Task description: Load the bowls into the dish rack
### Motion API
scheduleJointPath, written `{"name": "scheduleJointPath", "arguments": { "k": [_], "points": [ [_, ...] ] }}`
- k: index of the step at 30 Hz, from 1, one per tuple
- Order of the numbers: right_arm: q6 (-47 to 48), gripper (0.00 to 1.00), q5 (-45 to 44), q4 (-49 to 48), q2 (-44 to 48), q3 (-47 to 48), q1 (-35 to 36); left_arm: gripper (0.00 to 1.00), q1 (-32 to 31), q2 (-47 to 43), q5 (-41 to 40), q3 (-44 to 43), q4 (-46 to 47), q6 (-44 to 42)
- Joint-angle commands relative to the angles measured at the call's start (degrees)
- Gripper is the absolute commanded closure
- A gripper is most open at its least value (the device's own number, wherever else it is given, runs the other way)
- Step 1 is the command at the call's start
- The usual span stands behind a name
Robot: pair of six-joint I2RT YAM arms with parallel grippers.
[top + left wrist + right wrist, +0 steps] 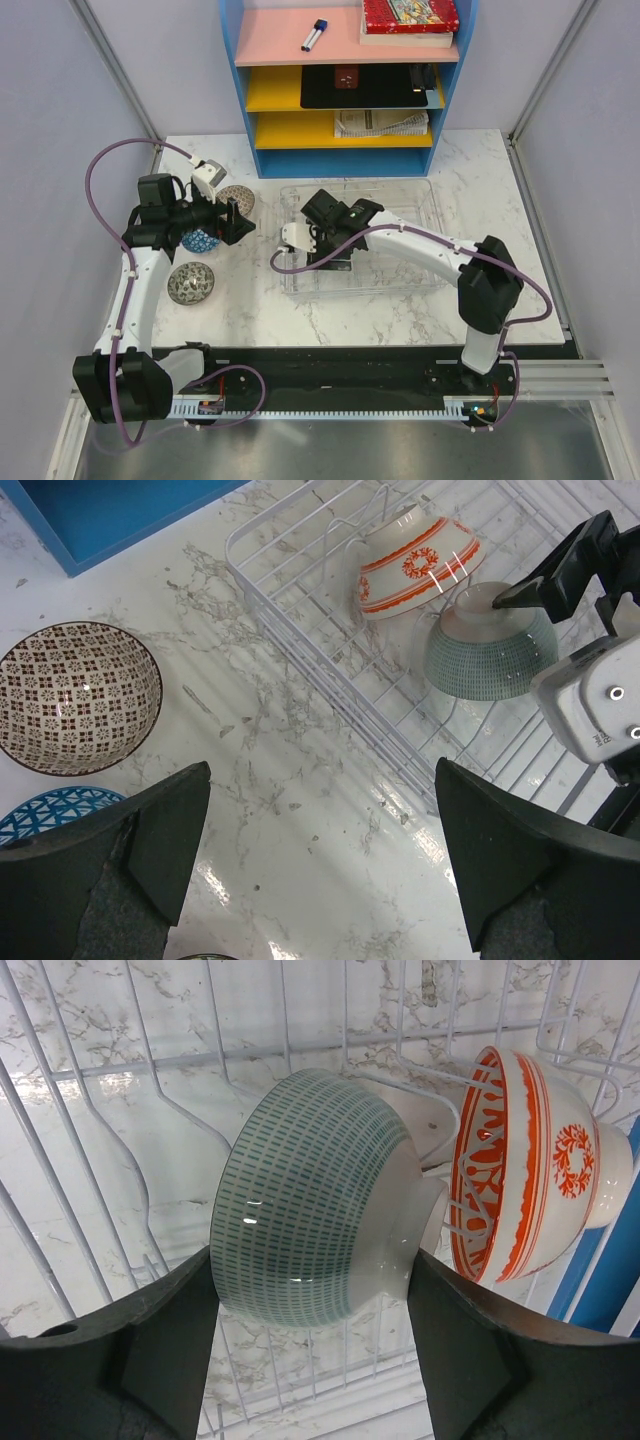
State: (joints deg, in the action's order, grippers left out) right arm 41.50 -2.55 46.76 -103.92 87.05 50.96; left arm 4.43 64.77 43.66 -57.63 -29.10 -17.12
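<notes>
Grey-green bowl [300, 1190] in right pincer [310, 1272], foot seemingly touching orange-red bowl [530, 1170].

1. Legible text, numbers, brands or signs: none in any of the three views.
2. Folded sheet of grey printed paper [380, 123], on the lowest yellow shelf of the blue shelf unit [345, 160]: it carries blocks of print, all too small to read.
3. Flat red patterned box [410, 14], on the pink top shelf: the surface markings are blurred, and it cannot be determined whether any of them are lettering.
</notes>
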Motion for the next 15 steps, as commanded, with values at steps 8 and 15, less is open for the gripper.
{"name": "scheduleJointPath", "arguments": {
  "k": [8,15],
  "points": [
    [4.0,0.57,-2.3,2.6,-6.0,6.9,0.5,0.00,0.4,-0.4,1.7,0.1,0.1,-1.9],
    [2.5,0.03,-2.3,2.8,-4.6,8.5,0.4,0.00,0.7,-0.5,2.0,0.2,0.1,-1.9]
  ]
}}
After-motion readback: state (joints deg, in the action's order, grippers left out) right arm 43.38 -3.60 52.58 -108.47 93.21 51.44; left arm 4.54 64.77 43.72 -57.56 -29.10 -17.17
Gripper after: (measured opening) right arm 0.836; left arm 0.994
